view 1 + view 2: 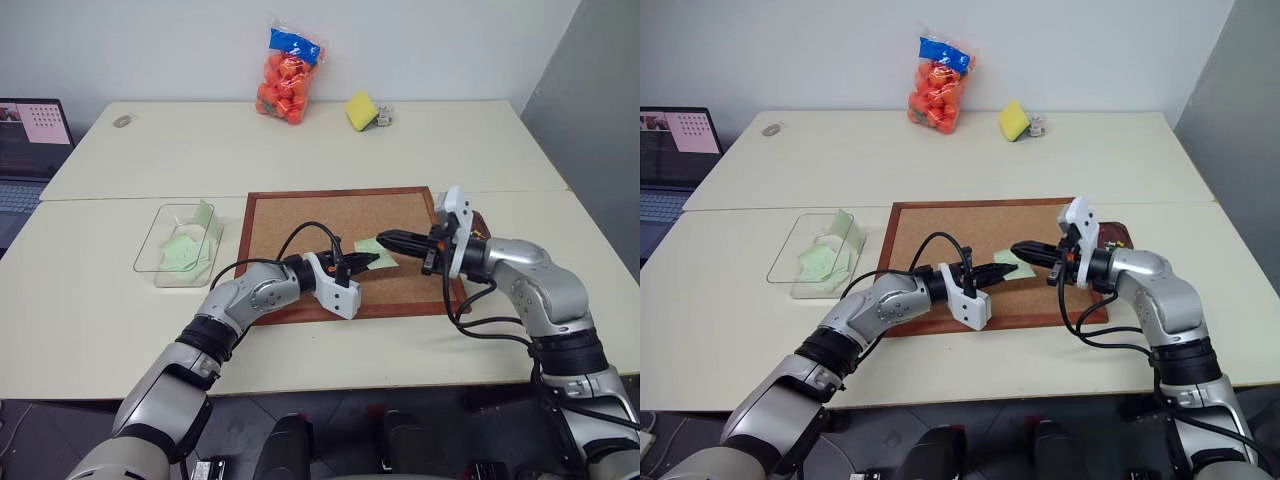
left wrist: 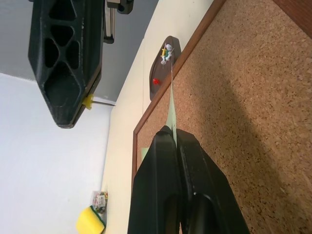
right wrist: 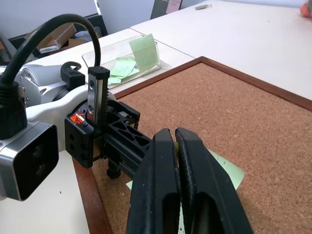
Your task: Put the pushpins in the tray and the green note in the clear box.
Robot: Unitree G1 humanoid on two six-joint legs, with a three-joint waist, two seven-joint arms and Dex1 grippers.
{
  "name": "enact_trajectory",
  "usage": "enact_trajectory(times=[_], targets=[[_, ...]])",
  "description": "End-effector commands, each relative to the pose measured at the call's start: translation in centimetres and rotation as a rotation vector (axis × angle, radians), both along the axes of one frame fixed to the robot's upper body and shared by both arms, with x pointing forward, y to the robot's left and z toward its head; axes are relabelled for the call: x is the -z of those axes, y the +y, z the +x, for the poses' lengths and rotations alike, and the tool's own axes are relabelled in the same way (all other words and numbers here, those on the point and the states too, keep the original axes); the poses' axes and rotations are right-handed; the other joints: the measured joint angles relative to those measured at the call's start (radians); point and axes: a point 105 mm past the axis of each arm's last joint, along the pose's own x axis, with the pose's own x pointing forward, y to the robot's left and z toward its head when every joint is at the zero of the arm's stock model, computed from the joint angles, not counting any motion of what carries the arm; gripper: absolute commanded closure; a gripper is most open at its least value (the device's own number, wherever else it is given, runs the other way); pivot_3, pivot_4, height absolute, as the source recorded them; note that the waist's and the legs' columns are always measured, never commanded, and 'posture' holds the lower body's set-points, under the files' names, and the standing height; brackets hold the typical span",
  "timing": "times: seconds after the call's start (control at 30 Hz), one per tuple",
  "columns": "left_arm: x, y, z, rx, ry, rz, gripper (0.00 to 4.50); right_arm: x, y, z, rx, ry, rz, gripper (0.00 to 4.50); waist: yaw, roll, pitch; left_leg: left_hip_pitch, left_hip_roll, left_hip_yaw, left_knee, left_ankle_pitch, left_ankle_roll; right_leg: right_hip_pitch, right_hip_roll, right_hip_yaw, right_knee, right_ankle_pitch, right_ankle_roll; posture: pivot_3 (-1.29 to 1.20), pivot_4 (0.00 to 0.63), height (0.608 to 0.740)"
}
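Observation:
The green note (image 1: 372, 247) lies over the corkboard (image 1: 300, 235), and my left gripper (image 1: 374, 262) is shut on its near edge. In the left wrist view the note (image 2: 171, 105) runs edge-on out of the fingertips. Just above it, my right gripper (image 1: 384, 237) is shut on a yellow pushpin (image 2: 88, 101) at its tips. The dark brown tray (image 2: 168, 46) sits beside the board's right frame and holds red, yellow and white pushpins (image 2: 166, 51). To the left of the board, the clear box (image 1: 160, 250) holds other green slips.
A bag of orange balls (image 1: 288, 78) and a yellow-green sponge (image 1: 361, 111) stand at the table's far edge. A laptop (image 1: 30, 140) sits at the far left. The two grippers point at each other, close together over the board's right half.

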Motion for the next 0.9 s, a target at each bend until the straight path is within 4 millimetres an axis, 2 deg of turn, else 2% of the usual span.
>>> enact_trajectory(times=[0.03, 0.1, 0.13, 0.23, 0.33, 0.43, 0.6, 0.7, 0.9], targets=[[-1.8, 0.0, 0.4, -0.032, 0.065, -0.137, 4.47, -1.9, -0.8, 0.6, 0.073, -0.098, 0.026, 4.50, 0.000, 0.000, 0.000, 0.000, 0.000, 0.000, 0.000, 0.000, 0.000, 0.000, 0.000, 0.000, 0.000, 0.000, 0.000, 0.00, 0.150, 0.740], [-2.0, 0.0, 0.5, -0.059, 0.181, -0.230, 4.47, -2.1, -1.5, 1.0, 0.128, -0.117, 0.037, 4.50, 0.000, 0.000, 0.000, 0.000, 0.000, 0.000, 0.000, 0.000, 0.000, 0.000, 0.000, 0.000, 0.000, 0.000, 0.000, 0.00, 0.150, 0.740], [-1.8, -0.1, 0.3, -0.070, 0.301, -0.295, 4.47, -2.1, -2.5, 1.6, 0.195, -0.127, 0.047, 4.50, 0.000, 0.000, 0.000, 0.000, 0.000, 0.000, 0.000, 0.000, 0.000, 0.000, 0.000, 0.000, 0.000, 0.000, 0.000, 0.00, 0.150, 0.740], [-1.5, -0.2, -1.2, -0.054, 0.576, -0.412, 4.47, -2.0, -4.4, 2.3, 0.343, -0.160, 0.066, 4.50, -0.004, 0.000, 0.000, 0.000, 0.001, 0.000, 0.000, 0.000, 0.000, 0.000, 0.000, 0.001, 0.001, 0.000, 0.000, 0.00, 0.150, 0.740], [-2.6, -0.7, -2.2, -0.034, 0.782, -0.526, 4.47, -1.2, -7.2, 3.2, 0.518, -0.177, 0.054, 4.50, -0.009, 0.000, 0.000, -0.001, 0.001, 0.000, 0.000, 0.000, 0.000, -0.001, 0.000, 0.000, 0.001, 0.000, 0.000, 0.00, 0.150, 0.740], [-3.4, -0.3, -3.0, -0.028, 0.918, -0.585, 4.47, -0.1, -9.2, 3.7, 0.652, -0.189, 0.014, 4.50, -0.012, 0.000, 0.000, 0.000, 0.000, -0.001, 0.002, 0.000, 0.000, 0.000, 0.000, 0.000, 0.002, 0.000, 0.000, 0.00, 0.150, 0.740], [-3.8, 0.7, -3.5, -0.069, 1.003, -0.596, 4.47, 1.3, -10.3, 4.7, 0.773, -0.195, -0.031, 4.50, -0.026, 0.000, 0.000, 0.001, 0.001, 0.000, 0.001, 0.000, 0.000, 0.000, 0.001, 0.001, 0.002, 0.000, 0.000, 0.00, 0.150, 0.740], [-3.5, 0.6, -3.4, -0.114, 1.005, -0.583, 4.47, 1.7, -11.0, 6.5, 0.848, -0.198, -0.049, 4.50, -0.031, 0.000, 0.000, 0.002, 0.001, 0.001, 0.001, 0.000, 0.000, 0.000, 0.002, 0.002, 0.002, 0.000, 0.000, 0.00, 0.150, 0.740], [-3.0, 1.4, -4.3, -0.151, 1.016, -0.564, 4.47, 1.8, -9.8, 8.1, 0.879, -0.201, -0.026, 4.50, -0.032, 0.000, 0.000, 0.002, 0.002, 0.002, 0.000, 0.000, 0.000, 0.000, 0.002, 0.003, 0.001, 0.001, -0.001, 0.00, 0.150, 0.740]])
